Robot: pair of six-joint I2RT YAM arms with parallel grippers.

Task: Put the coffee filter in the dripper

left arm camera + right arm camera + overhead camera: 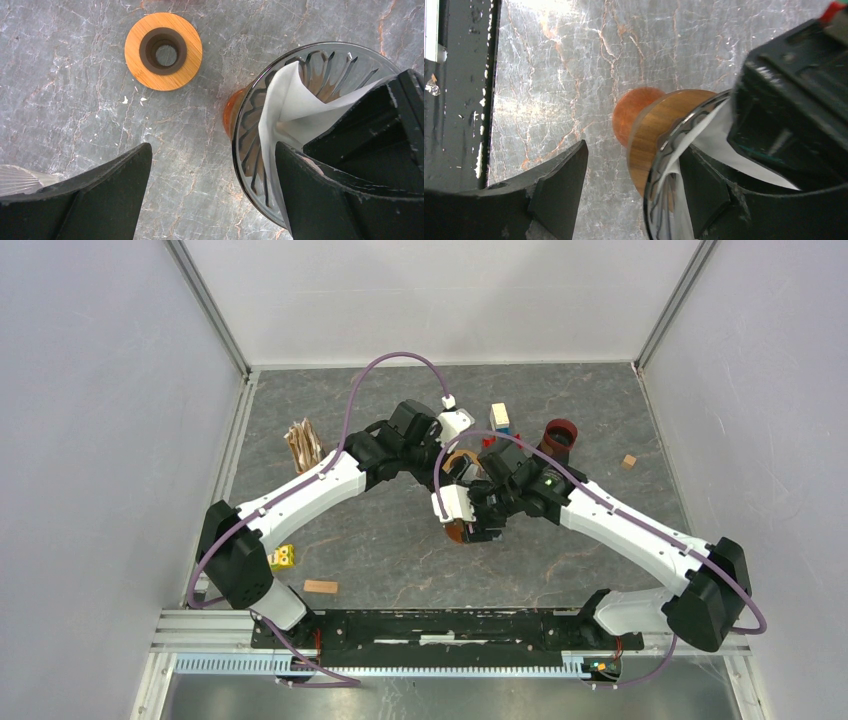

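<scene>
Closest to my bases, a flat wooden block [320, 587] lies at about 7 o'clock on the grey table [400, 550]. A yellow block [283, 558] sits just past it toward 8 o'clock, close beside my left arm.

At the middle of the table my right gripper [636, 150] hangs over the dripper [250, 150]. Its jaws are spread wide and pinch nothing. One finger [559, 185] stands off at the dripper's 9 o'clock in my right wrist view, with bare table between them. The other is down at the glass rim, and I cannot tell whether it touches.

The white coffee filter [287, 100] is inside the dripper's glass cone, one fold standing away from the ribbed wall.

My left gripper [211, 147] comes in from the left side, jaws also wide apart and clamped on nothing. Its right finger [350, 190] reaches into the cone against the paper, and its left finger is over bare table.

Just beyond the dripper, toward 12 o'clock, a round wooden ring [163, 51] with a dark centre lies flat, apart from the dripper.

Farther back, a dark red cup [560, 437] stands at 1 o'clock with coloured blocks [499, 418] near it. A small wooden cube [628, 461] sits at 2 o'clock, well apart. A brown bundle [303, 445] rests at 10 o'clock; I cannot make out what it is
</scene>
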